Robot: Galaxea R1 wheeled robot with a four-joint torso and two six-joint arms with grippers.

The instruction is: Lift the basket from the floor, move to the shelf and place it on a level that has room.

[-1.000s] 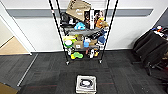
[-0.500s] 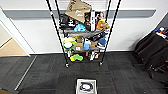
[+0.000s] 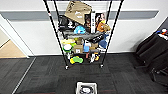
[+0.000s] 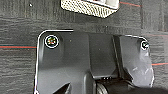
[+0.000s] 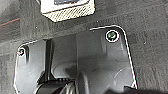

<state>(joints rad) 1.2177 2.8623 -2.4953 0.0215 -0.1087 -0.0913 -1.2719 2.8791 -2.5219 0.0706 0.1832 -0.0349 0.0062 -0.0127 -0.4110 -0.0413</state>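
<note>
The basket (image 3: 86, 88) stands on the dark carpet at the near edge of the head view, its pale rim up and something dark inside. Straight beyond it rises the shelf (image 3: 83, 37), a black wire rack on small wheels, crammed with boxes and toys. The thin rail of its top level (image 3: 82, 0) lies at the picture's upper edge. A checkered woven side of the basket (image 4: 90, 7) appears in the left wrist view beyond the robot's dark plate. The right wrist view has the basket (image 5: 68, 11) likewise beyond the plate, resting on the carpet.
A white wall runs behind the rack. On the right stands furniture under a black cloth (image 3: 152, 55). At the left a doorway opens onto a wooden floor (image 3: 10, 50). Open carpet (image 3: 45, 75) lies between the basket and the rack's wheels.
The whole head picture has shifted: the rack looms larger and the basket has slid down to the lower edge, so the camera has moved closer. The basket itself stays on the floor.
</note>
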